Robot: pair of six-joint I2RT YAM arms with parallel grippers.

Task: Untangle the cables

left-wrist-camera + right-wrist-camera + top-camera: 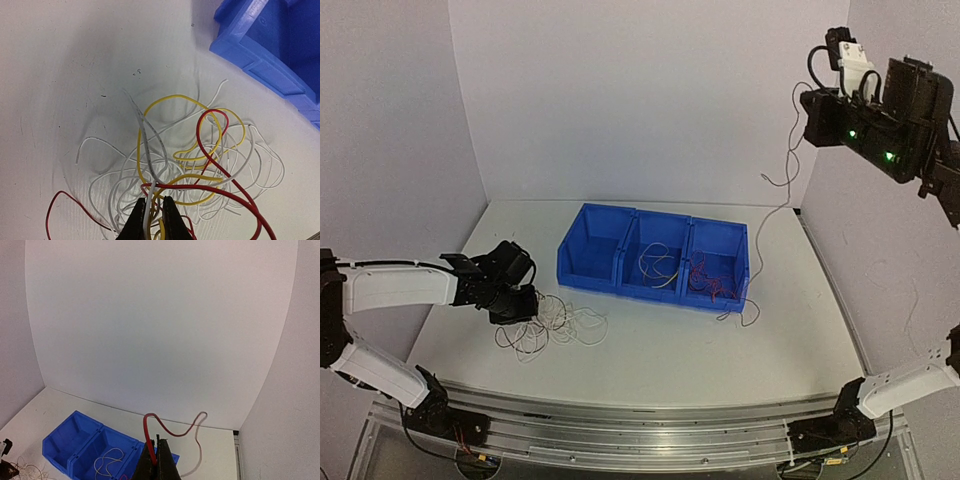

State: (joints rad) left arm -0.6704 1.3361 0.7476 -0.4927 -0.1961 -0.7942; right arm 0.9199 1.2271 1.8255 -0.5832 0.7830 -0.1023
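A tangle of white, yellow and red cables (pixel 552 325) lies on the table left of the blue bin (pixel 582 262). My left gripper (pixel 523 303) is low at the tangle's left edge. In the left wrist view the gripper (pixel 152 216) is shut on a white cable (pixel 148 170) that runs up out of the tangle (pixel 200 165). My right gripper (pixel 808 100) is raised high at the far right. It is shut on a red cable (pixel 782 205) that hangs down to the table beside the bin's right end. The right wrist view shows that gripper (pixel 157 462) pinching the red cable (pixel 170 427).
The blue bin has three compartments: the left one bare (pixel 600 245), the middle one holding yellow cables (pixel 658 265), the right one holding red cables (pixel 710 280). Its corner (pixel 260 45) shows close to the tangle. White walls enclose the table on three sides.
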